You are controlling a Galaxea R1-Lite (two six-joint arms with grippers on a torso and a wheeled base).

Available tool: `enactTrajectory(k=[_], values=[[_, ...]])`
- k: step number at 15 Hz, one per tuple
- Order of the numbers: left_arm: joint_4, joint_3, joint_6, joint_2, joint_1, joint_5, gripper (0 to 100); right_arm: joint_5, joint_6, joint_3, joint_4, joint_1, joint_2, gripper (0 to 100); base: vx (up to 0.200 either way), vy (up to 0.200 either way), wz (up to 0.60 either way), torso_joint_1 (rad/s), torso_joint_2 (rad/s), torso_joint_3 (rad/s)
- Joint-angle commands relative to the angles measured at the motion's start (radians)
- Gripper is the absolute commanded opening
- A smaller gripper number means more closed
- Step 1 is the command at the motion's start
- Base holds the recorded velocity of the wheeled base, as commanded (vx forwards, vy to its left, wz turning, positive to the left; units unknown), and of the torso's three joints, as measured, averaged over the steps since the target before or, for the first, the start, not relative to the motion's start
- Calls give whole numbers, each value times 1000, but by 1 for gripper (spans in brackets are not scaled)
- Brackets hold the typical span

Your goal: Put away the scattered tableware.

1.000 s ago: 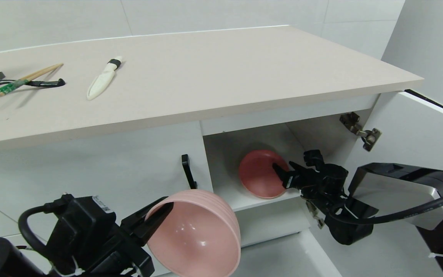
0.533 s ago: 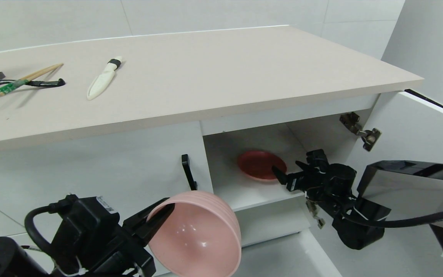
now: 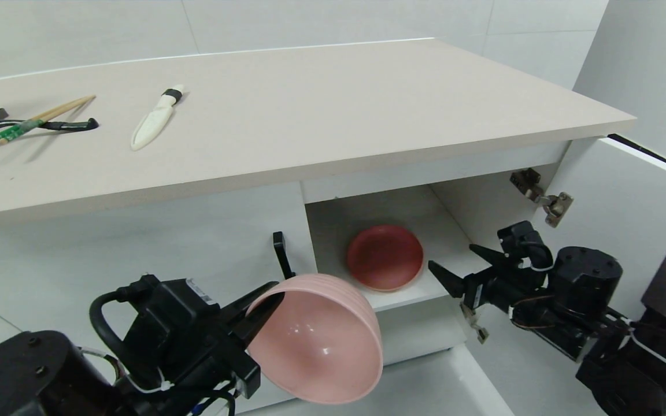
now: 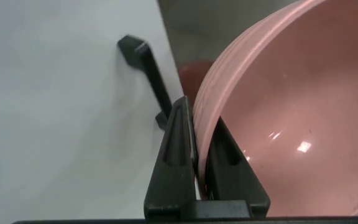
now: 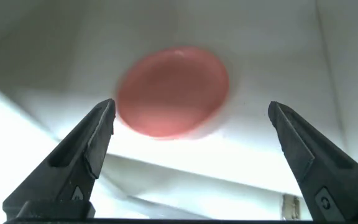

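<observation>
Left tool (image 3: 261,300): pinched the pink bowl (image 3: 321,346) by its rim; best levelled, then eased onto the shelf (image 3: 408,294) beside the red plate (image 3: 384,257)
Right tool (image 3: 451,257): gaped wide, empty

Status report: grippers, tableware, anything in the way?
Left gripper shut on rim of ribbed pink bowl. Right gripper open, empty, outside open cabinet. Round red plate flat on shelf. Wooden chopsticks, white spoon-like utensil lie on beige countertop.

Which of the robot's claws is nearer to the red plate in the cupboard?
Right. The right claw is open just right of the red plate. The left claw, clamped on the pink bowl, is higher, before the closed door.
</observation>
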Motion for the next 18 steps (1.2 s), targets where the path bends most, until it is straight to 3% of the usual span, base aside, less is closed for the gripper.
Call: enactTrajectory(k=[1,2,3,9,13,15,18], values=[[-1,-11,15,10,-15,2,0,-2,-1,102,0,9,-144,100,0,0,0,0,0,0],[-1,-30,46,24,-31,3,0,-2,-3,161,0,9,-187,100,0,0,0,0,0,0],[-1,-54,54,40,-42,5,0,-4,-3,185,0,9,-215,100,0,0,0,0,0,0],[-1,-168,55,152,-134,59,0,-5,-1,268,0,0,-319,100,0,0,0,0,0,0],[-1,-266,52,216,-164,132,0,-4,-1,302,0,-20,-405,100,0,0,0,0,0,0],[-1,-292,32,238,-192,201,0,0,-38,251,0,-19,-408,100,0,0,0,0,0,0],[-1,-376,-17,299,-232,370,0,0,-86,240,0,-19,-397,100,0,0,0,0,0,0]])
